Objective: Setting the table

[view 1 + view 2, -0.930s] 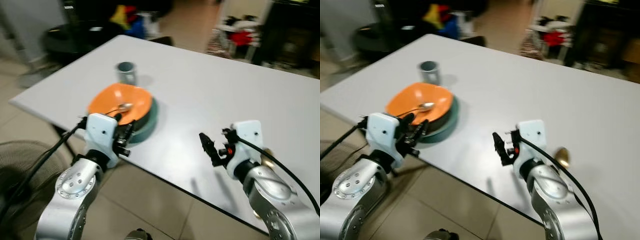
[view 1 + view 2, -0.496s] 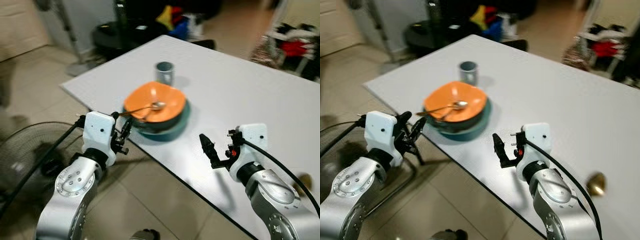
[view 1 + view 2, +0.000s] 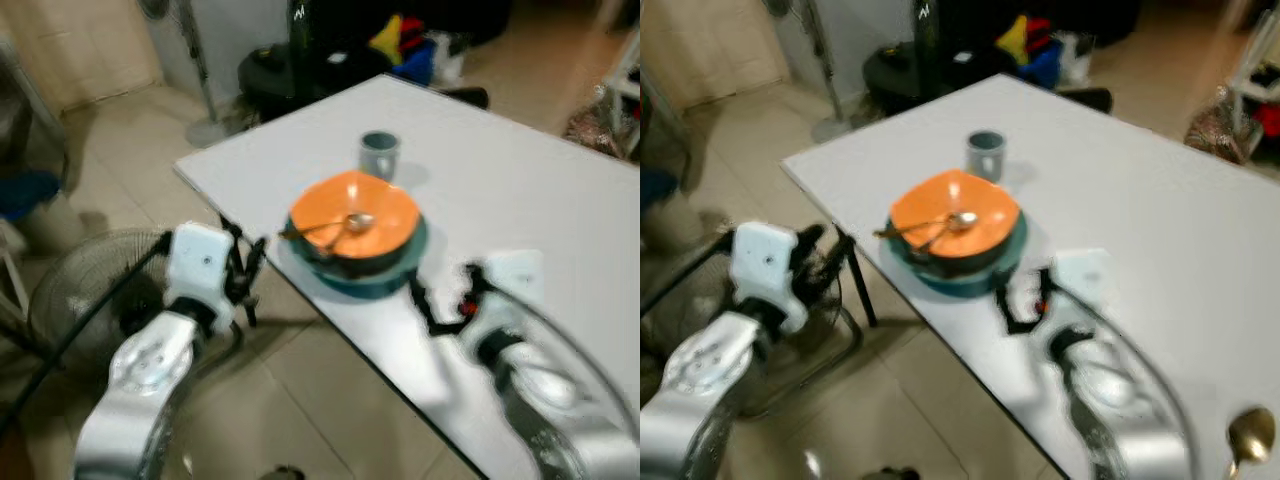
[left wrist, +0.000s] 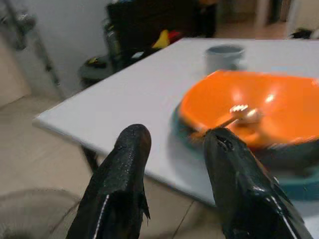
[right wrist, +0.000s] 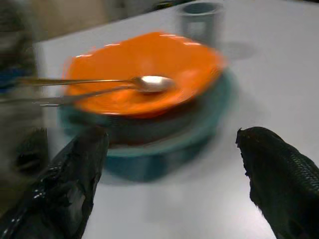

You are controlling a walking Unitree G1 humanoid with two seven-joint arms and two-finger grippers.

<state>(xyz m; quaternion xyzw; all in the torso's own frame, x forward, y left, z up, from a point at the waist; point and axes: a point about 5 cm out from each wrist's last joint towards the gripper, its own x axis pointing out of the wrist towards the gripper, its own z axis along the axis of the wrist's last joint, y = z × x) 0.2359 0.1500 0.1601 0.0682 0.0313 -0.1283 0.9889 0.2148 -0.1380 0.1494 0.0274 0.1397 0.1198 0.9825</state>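
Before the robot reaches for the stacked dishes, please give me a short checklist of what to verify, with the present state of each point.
1. Right claw is open: ok, its two fingers stand wide apart, facing the stack.
2. Left claw is open and holds nothing: ok.
3. Orange bowl sits level on the teal plate: cannot tell, the head views are blurred.
4. Spoon lies steady in the bowl: not ok, its handle juts out past the rim.
5. Grey cup stands apart from the stack: ok, upright behind it.
6. Stack is far enough from the table edge: not ok, it sits close to the near edge.
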